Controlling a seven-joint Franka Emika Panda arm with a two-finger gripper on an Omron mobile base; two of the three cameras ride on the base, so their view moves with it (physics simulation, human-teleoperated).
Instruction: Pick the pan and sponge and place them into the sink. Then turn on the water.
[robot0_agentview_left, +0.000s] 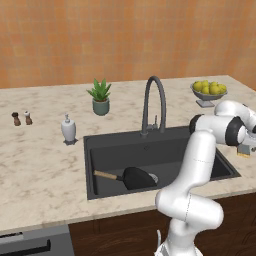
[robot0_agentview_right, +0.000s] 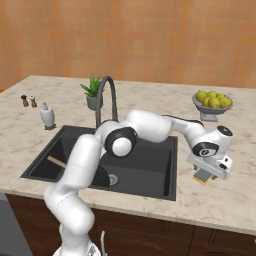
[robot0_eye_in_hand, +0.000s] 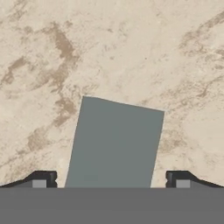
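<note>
No text, label, brand, number or sign can be read in any of the views. No lettering is carried by the soap dispenser (robot0_agentview_left: 68, 129), the plant pot (robot0_agentview_left: 100, 106), the fruit bowl (robot0_agentview_left: 208, 95) or the marbled counter (robot0_agentview_left: 40, 165), and none is seen on the sponge (robot0_eye_in_hand: 114, 144).

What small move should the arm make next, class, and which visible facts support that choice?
Probably lower straight down and close on the sponge. The pan already lies in the sink, while the sponge lies flat on the counter to the sink's right, and the open gripper hangs just above it, fingertips on either side.
</note>
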